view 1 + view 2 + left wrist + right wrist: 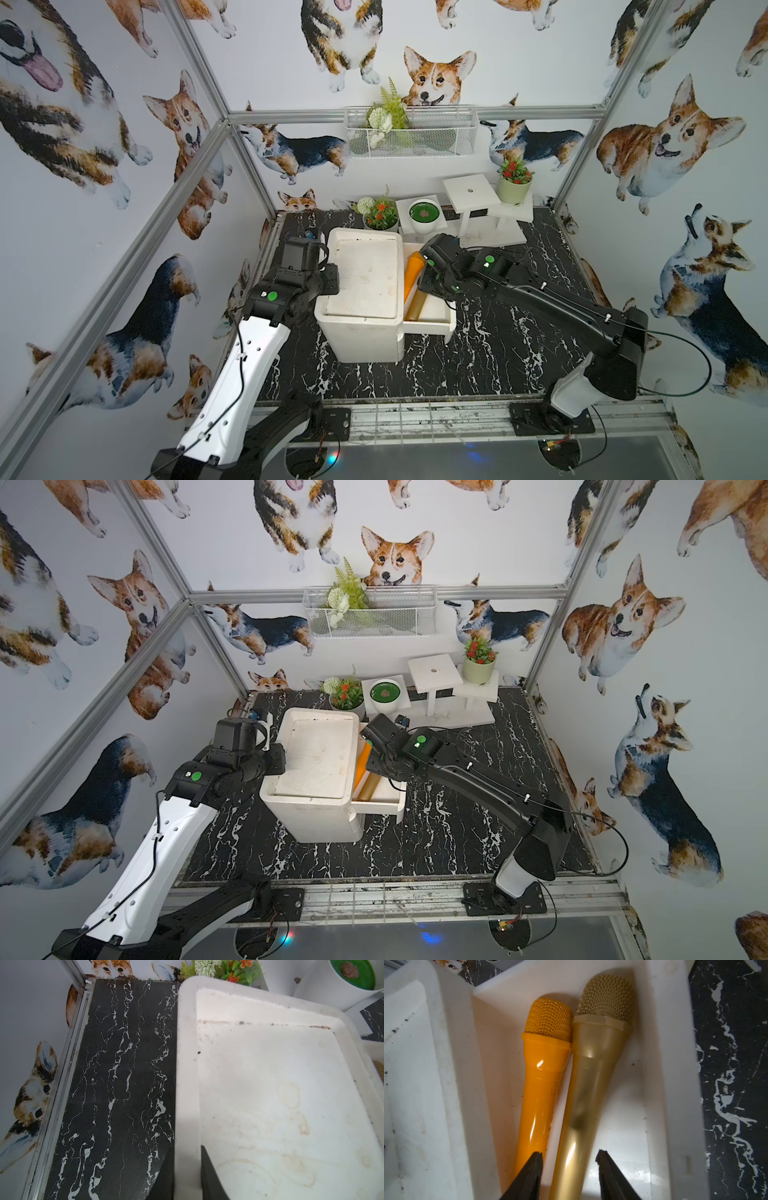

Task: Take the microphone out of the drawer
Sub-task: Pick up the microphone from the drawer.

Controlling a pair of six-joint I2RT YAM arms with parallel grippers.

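Two microphones lie side by side in the open white drawer (675,1084): an orange one (546,1076) and a gold one (591,1084), mesh heads towards the back. Both top views show the drawer (428,326) pulled out to the right of the white cabinet (365,274), with the orange microphone (413,274) and the gold microphone (415,305) inside. My right gripper (569,1152) is open and reaches down into the drawer, astride the gold handle, with a gap at one finger. My left gripper (188,1147) is shut on the cabinet's left rim (187,1084).
Behind the cabinet stand a small flower pot (380,216), a white pot with a green top (424,214), white stepped stands (469,189) and a pot of red flowers (514,185). A wire basket (411,133) hangs on the back wall. Black marble tabletop (478,361) lies in front.
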